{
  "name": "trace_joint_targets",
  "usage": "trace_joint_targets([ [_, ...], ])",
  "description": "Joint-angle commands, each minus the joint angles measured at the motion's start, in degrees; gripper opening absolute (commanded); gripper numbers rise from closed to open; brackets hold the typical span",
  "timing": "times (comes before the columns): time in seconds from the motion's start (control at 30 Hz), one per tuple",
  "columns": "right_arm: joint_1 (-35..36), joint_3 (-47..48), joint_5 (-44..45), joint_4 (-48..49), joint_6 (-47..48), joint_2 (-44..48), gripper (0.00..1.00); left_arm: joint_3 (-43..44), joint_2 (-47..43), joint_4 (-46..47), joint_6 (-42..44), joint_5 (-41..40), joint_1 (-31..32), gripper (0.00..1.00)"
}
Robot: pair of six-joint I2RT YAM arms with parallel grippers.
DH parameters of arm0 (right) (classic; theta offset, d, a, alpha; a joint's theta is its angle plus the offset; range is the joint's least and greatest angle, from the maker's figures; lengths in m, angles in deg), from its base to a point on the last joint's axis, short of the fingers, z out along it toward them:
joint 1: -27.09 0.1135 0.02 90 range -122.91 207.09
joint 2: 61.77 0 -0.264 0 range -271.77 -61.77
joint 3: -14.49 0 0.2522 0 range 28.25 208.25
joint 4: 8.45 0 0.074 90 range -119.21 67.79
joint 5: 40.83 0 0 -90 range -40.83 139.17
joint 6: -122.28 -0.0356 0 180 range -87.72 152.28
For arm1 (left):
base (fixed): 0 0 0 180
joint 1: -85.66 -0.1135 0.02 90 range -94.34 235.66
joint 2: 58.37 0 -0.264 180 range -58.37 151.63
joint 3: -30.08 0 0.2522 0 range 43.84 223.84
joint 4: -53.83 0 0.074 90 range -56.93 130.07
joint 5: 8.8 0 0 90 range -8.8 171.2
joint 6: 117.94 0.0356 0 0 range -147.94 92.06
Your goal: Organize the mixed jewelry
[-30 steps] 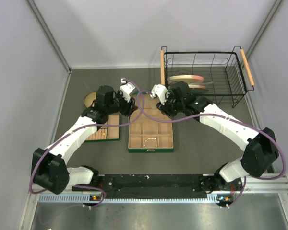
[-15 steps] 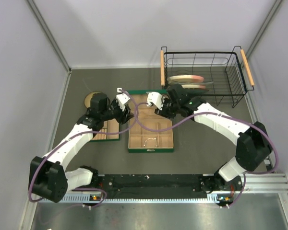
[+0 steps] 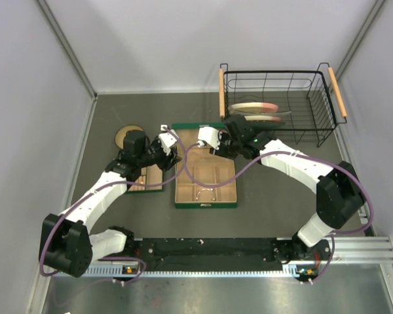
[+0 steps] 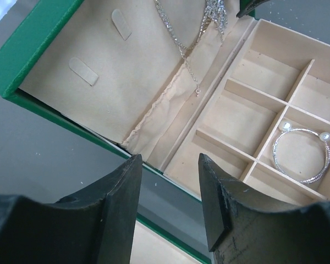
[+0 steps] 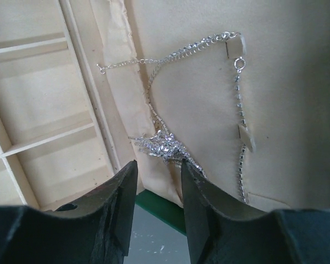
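Grey surface (image 3: 275, 196), white walls. The open green box (image 3: 206, 205) sits mid-frame in the top view.

Done, by my reading:
- The necklace (image 5: 165, 144) lies spread on the beige lining of the lid, its chain running past two small fabric tabs at the right of my right wrist view.
- The bracelet (image 4: 307, 180) rests alone in one compartment, at the right edge of my left wrist view.

The other compartments I can see are bare.

My right hand (image 5: 158, 168) hovers just below the pendant cluster, fingers a narrow gap apart with nothing between them. I cannot tell whether one fingertip touches the chain. My left hand (image 4: 168, 165) is open wider and empty, over the box's outer edge.

Left to do, I judge: any small pieces. The second tray (image 3: 154, 178), left of the box, is mostly hidden under my left arm, so its contents are unknown.
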Motion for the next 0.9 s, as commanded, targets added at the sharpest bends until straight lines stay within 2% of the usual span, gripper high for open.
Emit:
trace_joint_targets([
  [0.0, 0.7, 1.0, 2.0, 4.5, 0.2, -0.1, 0.37, -1.1, -2.2, 3.0, 3.5, 1.4, 0.2, 0.51],
  [0.37, 0.8, 0.7, 2.8, 6.2, -2.5, -0.4, 0.25, -3.6, -2.3, 7.7, 5.9, 5.5, 0.2, 0.5],
  [0.67, 0.8, 0.0, 3.0, 7.3, -4.0, -0.4, 0.14, -5.8, -4.4, 12.5, 2.5, 6.0, -0.9, 0.47],
  [0.87, 0.7, 0.1, 3.3, 7.5, -4.8, -0.6, 0.1, -5.7, -4.4, 10.3, 9.0, 9.0, -0.7, 0.48],
])
